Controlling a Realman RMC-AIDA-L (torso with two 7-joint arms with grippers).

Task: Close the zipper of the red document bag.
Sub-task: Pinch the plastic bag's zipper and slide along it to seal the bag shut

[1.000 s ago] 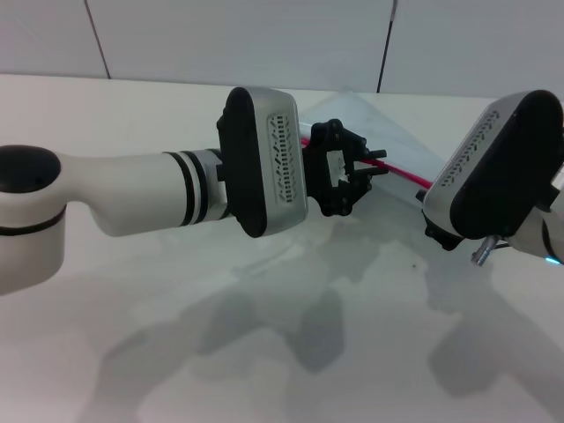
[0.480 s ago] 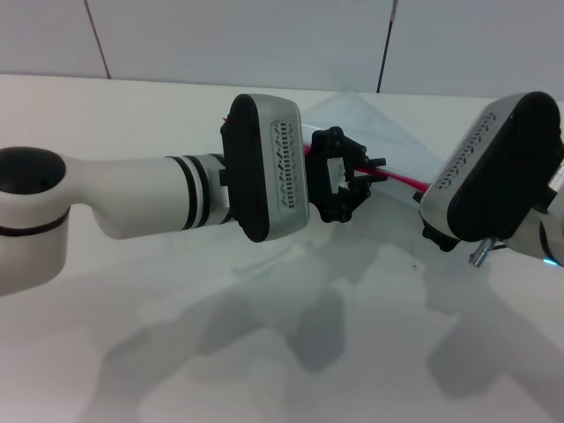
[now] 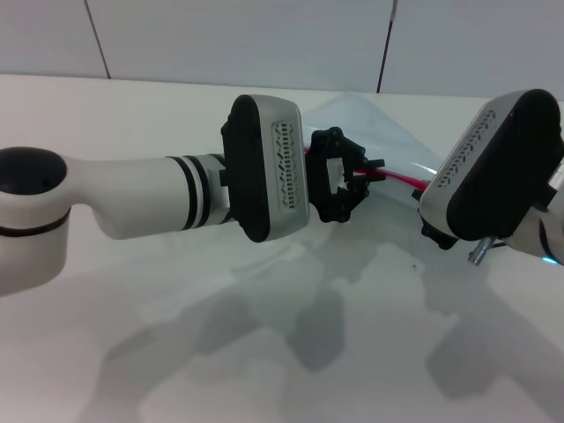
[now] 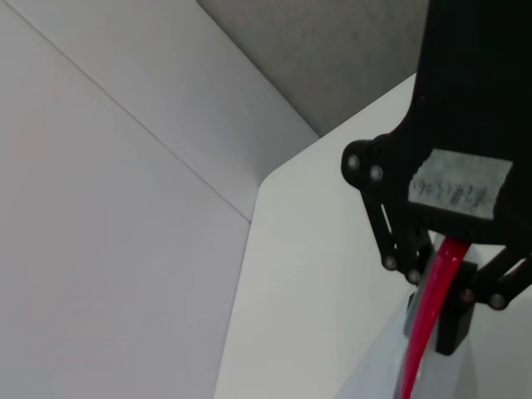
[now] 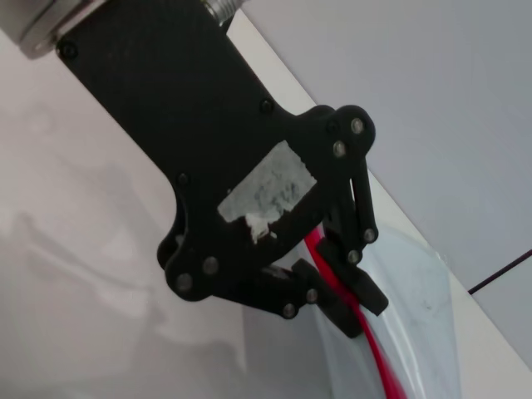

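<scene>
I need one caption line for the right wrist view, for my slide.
Right tool shut on the red zipper at the edge of the translucent document bag.

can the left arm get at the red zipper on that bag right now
Probably yes: the left end effector already sits at the zipper, the red strip running between its fingers, with nothing in between.

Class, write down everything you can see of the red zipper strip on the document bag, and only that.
The zipper is a thin, bright red strip along one long edge of the translucent document bag, held up above the white table. In the head view it runs between the two arms. The left gripper is closed around it; the left wrist view shows the fingers pinching the strip. The right gripper sits at its other end, mostly hidden. Open or zipped cannot be told.
</scene>
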